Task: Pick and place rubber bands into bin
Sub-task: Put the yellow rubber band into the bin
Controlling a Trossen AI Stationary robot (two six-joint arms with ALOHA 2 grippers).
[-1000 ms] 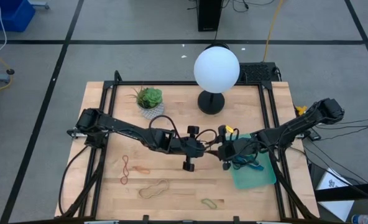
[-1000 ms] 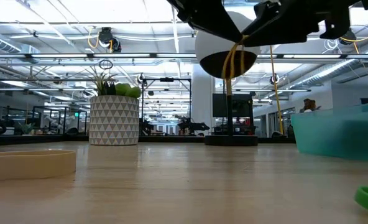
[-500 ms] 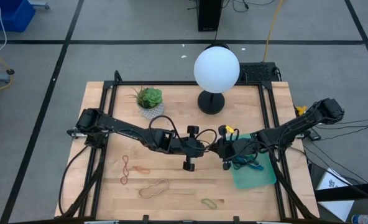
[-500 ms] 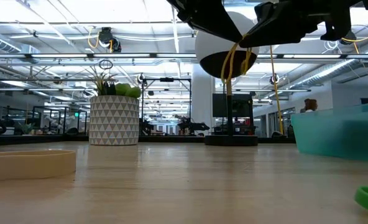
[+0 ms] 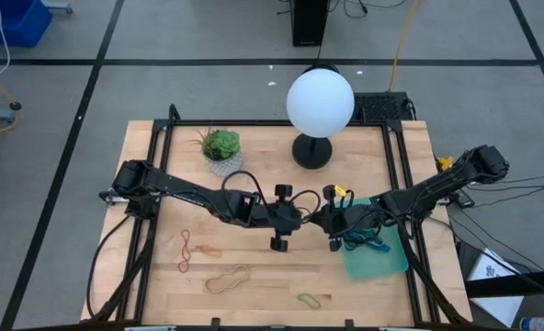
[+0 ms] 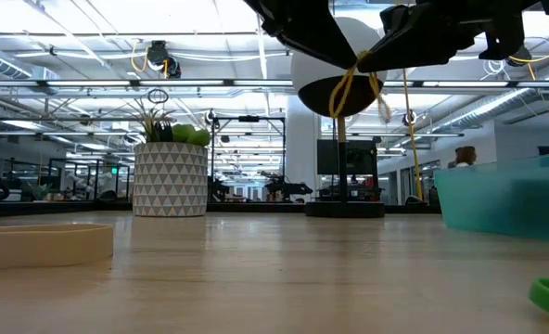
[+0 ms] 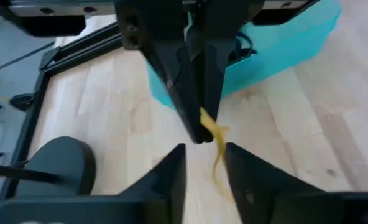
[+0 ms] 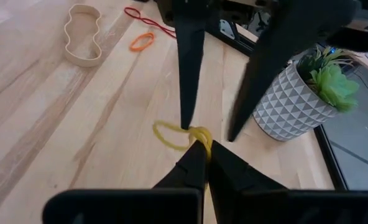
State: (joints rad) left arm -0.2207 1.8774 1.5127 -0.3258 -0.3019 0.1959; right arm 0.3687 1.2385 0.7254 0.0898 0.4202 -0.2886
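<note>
i have both grippers meeting tip to tip above the middle of the table, in the air over bare wood. the right gripper [image 8: 201, 144] is pinched fully shut on a yellow band [image 8: 171, 135], which dangles from its tips as a small loop; from table height the same band [image 6: 353, 83] hangs well clear of the surface. the left gripper [image 8: 212, 134] faces it with its fingers parted, straddling the band without holding it, one tip just beside the loop. from the left wrist i see the right fingers [image 7: 196, 93] closed to a point with the band [image 7: 216, 140] trailing under them. the bin [image 5: 375, 250] sits at about 4 o'clock from the grippers, near the table's right edge, with a dark band and a blue one already inside; the right arm runs over its top corner. a white globe lamp [image 5: 320, 101] on a black base stands at 12 o'clock, close behind the grippers. a plant pot [image 5: 221, 152] is at 10 o'clock, well apart. loose on the wood at 7 to 8 o'clock lie a red band [image 5: 185, 250], an orange band [image 5: 209, 250] and a tan band [image 5: 228, 279]; a green band [image 5: 309, 300] lies at 6 o'clock near the front edge.
</note>
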